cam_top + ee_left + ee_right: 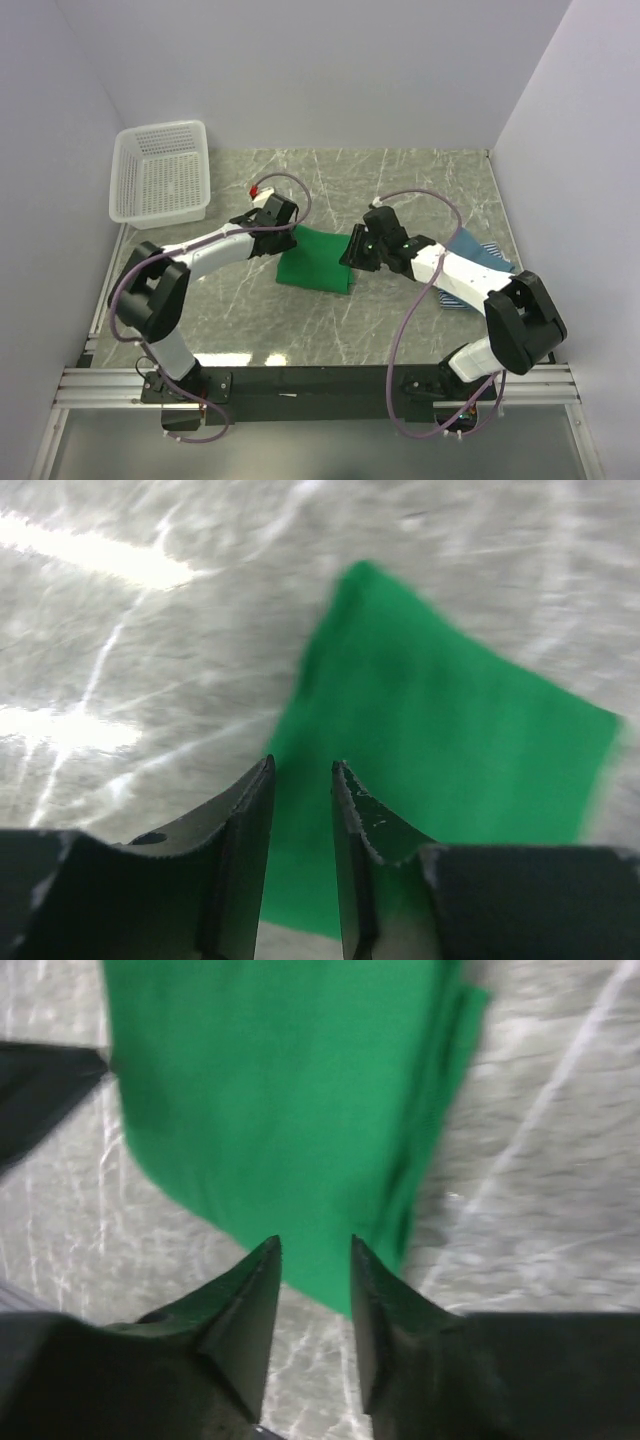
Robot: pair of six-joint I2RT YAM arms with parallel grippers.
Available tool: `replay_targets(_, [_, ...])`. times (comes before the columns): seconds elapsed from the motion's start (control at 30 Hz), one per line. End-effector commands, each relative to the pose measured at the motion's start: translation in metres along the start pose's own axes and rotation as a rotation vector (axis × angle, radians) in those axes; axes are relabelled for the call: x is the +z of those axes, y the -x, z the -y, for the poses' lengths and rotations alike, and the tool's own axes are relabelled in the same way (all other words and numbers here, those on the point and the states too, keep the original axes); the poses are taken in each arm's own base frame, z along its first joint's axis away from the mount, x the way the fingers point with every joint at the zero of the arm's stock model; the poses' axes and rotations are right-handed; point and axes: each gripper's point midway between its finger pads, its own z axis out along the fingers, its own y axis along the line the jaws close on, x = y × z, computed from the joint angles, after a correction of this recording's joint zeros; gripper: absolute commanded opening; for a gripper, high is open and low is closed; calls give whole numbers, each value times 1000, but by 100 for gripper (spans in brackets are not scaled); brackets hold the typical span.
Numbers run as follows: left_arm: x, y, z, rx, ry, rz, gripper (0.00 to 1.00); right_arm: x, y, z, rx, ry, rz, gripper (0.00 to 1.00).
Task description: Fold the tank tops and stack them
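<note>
The bright green tank top (pixel 318 262) lies folded into a flat rectangle at the middle of the marble table. It also shows in the left wrist view (pixel 440 750) and in the right wrist view (pixel 280 1090). My left gripper (pixel 293 238) hangs over its left edge, jaws a little apart and empty (pixel 302 772). My right gripper (pixel 352 250) hangs over its right edge, jaws a little apart and empty (pixel 314 1245). The striped tank top (pixel 492 262) and the teal-blue top (pixel 468 245) lie at the right, mostly hidden under the right arm.
A white lattice basket (pixel 160 172) stands at the back left corner. Walls close in the table on the left, back and right. Cables loop over both arms.
</note>
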Motion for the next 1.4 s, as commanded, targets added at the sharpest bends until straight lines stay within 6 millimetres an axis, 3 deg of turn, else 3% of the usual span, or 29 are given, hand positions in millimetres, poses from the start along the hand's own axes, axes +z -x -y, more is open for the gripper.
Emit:
replay_targets(0.0, [13, -5, -18, -4, 92, 19, 34, -4, 16, -34, 19, 88, 69, 37])
replay_targets(0.13, [21, -11, -19, 11, 109, 5, 34, 17, -5, -24, 30, 80, -6, 24])
replay_targets(0.23, [26, -15, -21, 22, 128, -7, 33, 28, -20, -9, 36, 42, -46, 19])
replay_targets(0.47, [36, -35, -36, 42, 170, -54, 32, 31, -50, 40, 78, -33, -83, 18])
replay_targets(0.6, [39, -50, -46, 49, 183, -83, 32, 29, -51, 48, 79, -47, -81, 18])
replay_targets(0.7, [36, -49, -44, 57, 177, -83, 34, 18, -40, 42, 72, -31, -41, 27])
replay_targets(0.83, [24, -35, -34, 62, 141, -53, 37, -1, -23, 40, 63, -15, 32, 59])
replay_targets(0.93, [20, -29, -28, 72, 126, -47, 38, -6, -15, 43, 58, 27, 60, 70])
replay_targets(1.1, [25, -31, -22, 87, 118, -70, 37, 3, -13, 38, 57, 84, 35, 75])
replay_targets(1.23, [29, -37, -24, 97, 121, -91, 36, 14, -31, 36, 141, 122, -36, 76])
replay_targets(1.27, [30, -37, -25, 98, 121, -91, 36, 14, -44, 44, 172, 111, -56, 76])
replay_targets(1.33, [30, -39, -25, 102, 119, -96, 36, 10, -49, 42, 241, 138, -45, 76])
replay_targets(1.37, [31, -40, -26, 105, 119, -97, 36, 8, -66, 53, 269, 122, -66, 76])
